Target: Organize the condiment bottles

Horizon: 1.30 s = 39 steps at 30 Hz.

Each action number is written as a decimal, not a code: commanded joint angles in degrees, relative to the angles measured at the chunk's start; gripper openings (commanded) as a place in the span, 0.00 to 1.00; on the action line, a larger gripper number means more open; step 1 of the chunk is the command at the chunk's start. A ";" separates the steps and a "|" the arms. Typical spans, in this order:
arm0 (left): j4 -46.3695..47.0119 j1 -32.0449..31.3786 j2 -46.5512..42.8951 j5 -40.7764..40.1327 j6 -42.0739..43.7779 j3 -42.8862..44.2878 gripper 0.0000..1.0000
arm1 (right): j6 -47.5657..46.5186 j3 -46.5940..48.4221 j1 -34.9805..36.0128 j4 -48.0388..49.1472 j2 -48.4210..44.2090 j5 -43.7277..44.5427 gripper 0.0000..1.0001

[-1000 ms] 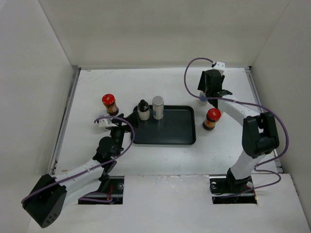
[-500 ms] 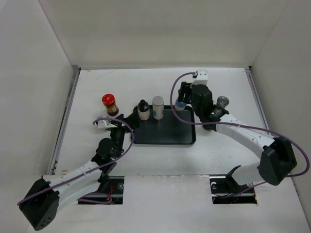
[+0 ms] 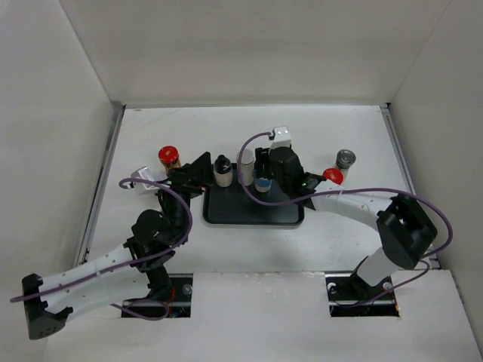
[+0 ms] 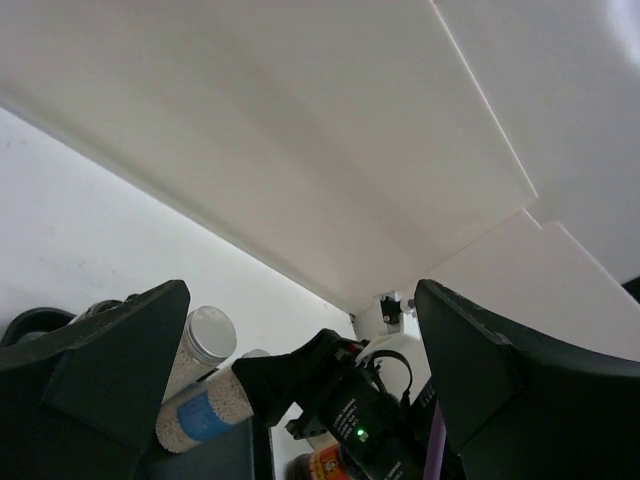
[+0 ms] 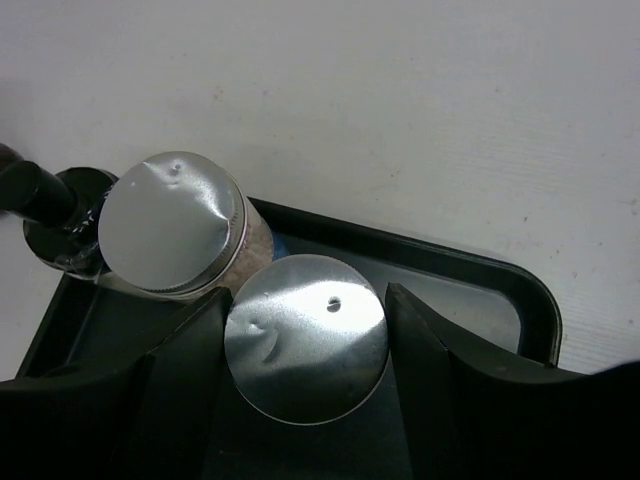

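My right gripper [image 3: 262,181] is shut on a white cylinder with a blue label [image 5: 305,340] and holds it upright over the black tray [image 3: 253,213], next to a second white cylinder [image 3: 245,161] and a black-capped bottle [image 3: 222,170]. The right wrist view shows that cylinder [image 5: 175,222] and the bottle [image 5: 45,200]. My left gripper [image 3: 198,172] is open and empty, between the left red-lidded jar [image 3: 168,156] and the black-capped bottle. A second red-lidded jar [image 3: 332,176] and a silver-lidded jar [image 3: 346,160] stand right of the tray. The white-lidded jar is out of view.
White walls close the table on the left, back and right. The tray's rim [image 5: 500,280] runs just behind the held cylinder. The left wrist view looks across at the right gripper [image 4: 350,400] and both cylinders [image 4: 195,415].
My right arm has carried the white cylinder left from the back right of the table to the tray, uncovering the silver-lidded jar. My left arm has risen and moved toward the tray's left end.
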 commanded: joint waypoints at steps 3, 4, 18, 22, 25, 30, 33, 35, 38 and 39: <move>-4.66 -6.95 0.47 -17.06 0.29 5.22 1.00 | 0.23 1.08 0.59 7.79 0.05 4.27 0.57; -4.74 -7.66 0.73 -17.68 0.46 5.92 1.00 | 0.05 1.69 0.59 7.36 0.40 5.14 0.57; -3.69 -5.47 0.64 -18.21 2.57 7.59 1.00 | -0.48 5.13 -3.45 9.03 4.88 5.59 0.57; -3.51 -5.20 1.78 -17.42 2.66 8.12 1.00 | -0.57 5.30 -3.45 8.41 5.32 5.42 0.77; -3.34 -4.68 1.53 -17.51 2.66 7.69 1.00 | -0.65 4.43 -3.27 8.15 4.18 4.72 0.90; -3.34 -4.93 0.91 -17.33 2.57 7.16 1.00 | 0.13 2.15 -4.68 5.95 -1.87 6.90 1.00; -2.29 -5.46 1.00 -16.72 2.40 6.54 1.00 | 0.23 -0.58 -6.78 4.02 -6.62 12.86 1.00; -1.93 -5.47 0.21 -15.93 2.49 6.11 1.00 | 0.57 -2.95 -9.06 2.44 -9.69 17.87 1.00; -1.40 -5.64 0.81 -14.00 2.40 6.10 1.00 | 0.58 -5.15 -13.45 -0.28 -11.20 22.63 1.00; -1.49 -5.73 1.17 -13.47 2.40 6.36 1.00 | 0.84 -5.59 -15.21 -1.16 -11.20 23.08 1.00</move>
